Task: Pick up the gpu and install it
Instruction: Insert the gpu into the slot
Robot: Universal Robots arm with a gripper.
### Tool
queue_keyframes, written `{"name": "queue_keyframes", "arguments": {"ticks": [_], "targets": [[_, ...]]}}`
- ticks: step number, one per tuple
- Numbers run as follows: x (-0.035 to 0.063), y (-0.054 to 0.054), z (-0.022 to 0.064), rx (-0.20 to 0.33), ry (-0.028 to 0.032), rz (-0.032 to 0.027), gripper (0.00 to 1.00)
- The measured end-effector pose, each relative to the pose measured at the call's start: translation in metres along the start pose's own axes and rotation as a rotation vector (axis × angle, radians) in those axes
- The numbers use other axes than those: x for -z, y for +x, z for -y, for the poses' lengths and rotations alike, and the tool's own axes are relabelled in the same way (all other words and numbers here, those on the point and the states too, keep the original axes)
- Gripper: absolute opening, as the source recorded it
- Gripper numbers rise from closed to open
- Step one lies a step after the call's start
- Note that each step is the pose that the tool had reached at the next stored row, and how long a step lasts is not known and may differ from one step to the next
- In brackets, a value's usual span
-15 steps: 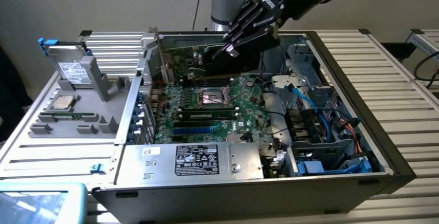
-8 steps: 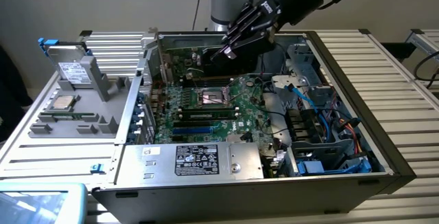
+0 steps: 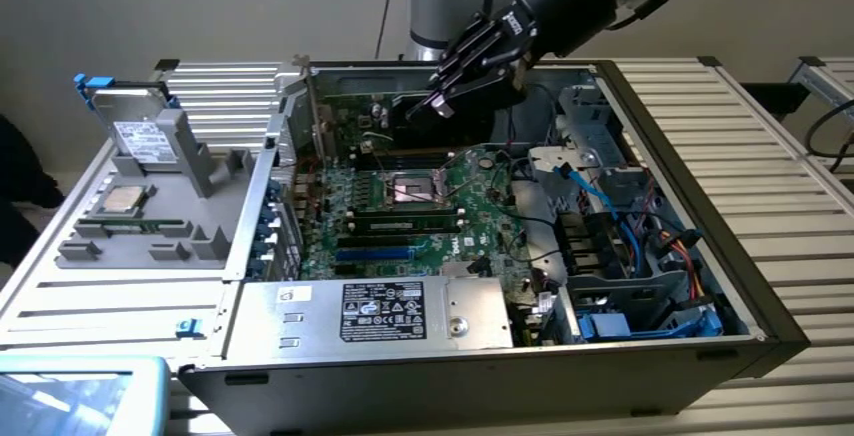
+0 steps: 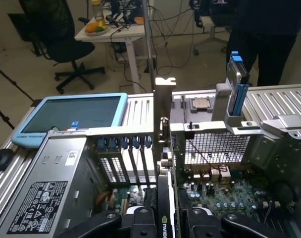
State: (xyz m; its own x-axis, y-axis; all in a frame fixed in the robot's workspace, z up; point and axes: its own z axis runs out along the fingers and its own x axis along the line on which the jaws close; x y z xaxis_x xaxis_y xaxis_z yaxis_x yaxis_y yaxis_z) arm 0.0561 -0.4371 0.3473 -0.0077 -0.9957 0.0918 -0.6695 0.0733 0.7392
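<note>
The hand [image 4: 166, 219] holds the gpu [image 4: 164, 196] tight, standing on its edge just above the green motherboard [image 3: 474, 181].

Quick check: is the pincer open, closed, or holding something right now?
Pincer: closed, holding the gpu by its edge.

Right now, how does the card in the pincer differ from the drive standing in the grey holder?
The gpu is clamped in the pincer inside the open computer case; the hard drive sits in a grey holder outside it. The gpu ends in a silver bracket; the hard drive carries blue rails. The gpu is dark, the hard drive silvery. Both stand on edge.
</note>
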Motion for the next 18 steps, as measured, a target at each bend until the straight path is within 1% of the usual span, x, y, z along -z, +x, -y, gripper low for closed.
{"name": "queue_keyframes", "arguments": {"ticks": [5, 10, 16, 18], "targets": [[-0.0057, -0.007, 0.0066, 0.000, -0.0032, -0.0001, 0.28], [-0.0122, -0.009, 0.0126, 0.000, -0.0044, -0.0004, 0.28], [-0.0271, -0.010, 0.0139, 0.001, -0.0046, 0.0000, 0.28], [-0.0316, -0.009, 0.0146, 0.003, -0.0047, 0.0014, 0.28]]}}
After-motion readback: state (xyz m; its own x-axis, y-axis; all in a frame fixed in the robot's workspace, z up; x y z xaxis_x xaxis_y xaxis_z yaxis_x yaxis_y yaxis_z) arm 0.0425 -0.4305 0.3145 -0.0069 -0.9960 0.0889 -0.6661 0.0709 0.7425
